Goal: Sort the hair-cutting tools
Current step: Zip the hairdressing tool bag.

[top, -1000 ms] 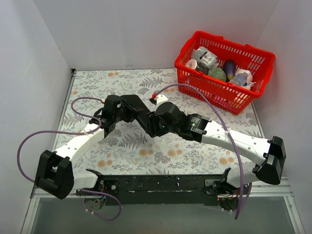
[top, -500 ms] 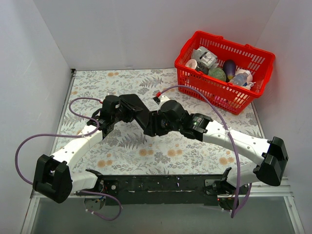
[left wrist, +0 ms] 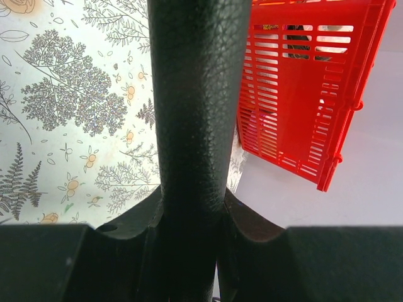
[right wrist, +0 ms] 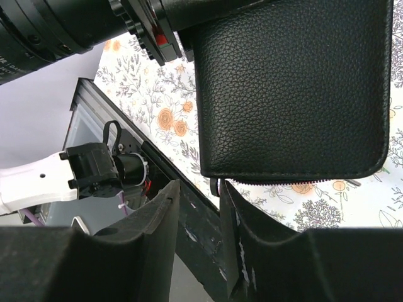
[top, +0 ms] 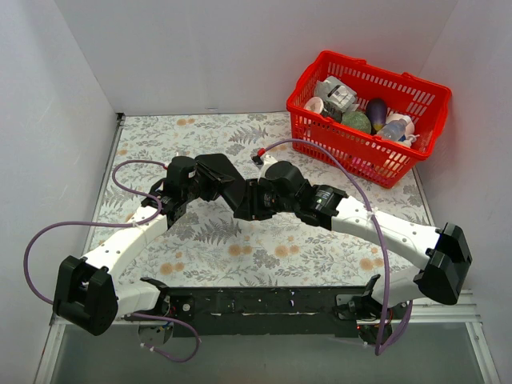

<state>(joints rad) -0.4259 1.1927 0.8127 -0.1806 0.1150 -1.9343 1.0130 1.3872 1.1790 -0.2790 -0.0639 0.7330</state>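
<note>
My left gripper (left wrist: 189, 217) was clamped on the black case (left wrist: 198, 94), which ran straight up between its fingers, edge-on to that wrist camera. My right gripper (right wrist: 198, 195) had its jaws parted by a narrow gap, the tips right at the case's zip edge near a corner. A small zip pull (right wrist: 214, 184) sat just inside the right-hand finger (right wrist: 236, 214), but I could not tell whether it was touched. From above, both wrists met over the middle of the floral-covered table (top: 200, 240) with the case between them. The case was not fully zipped shut, and I could not tell where the hair-cutting tools were, as none showed in any view. The red basket (top: 384, 74) stood at the far right corner, well apart, holding colourful bottles and egg-shaped items (top: 358, 122).
</note>
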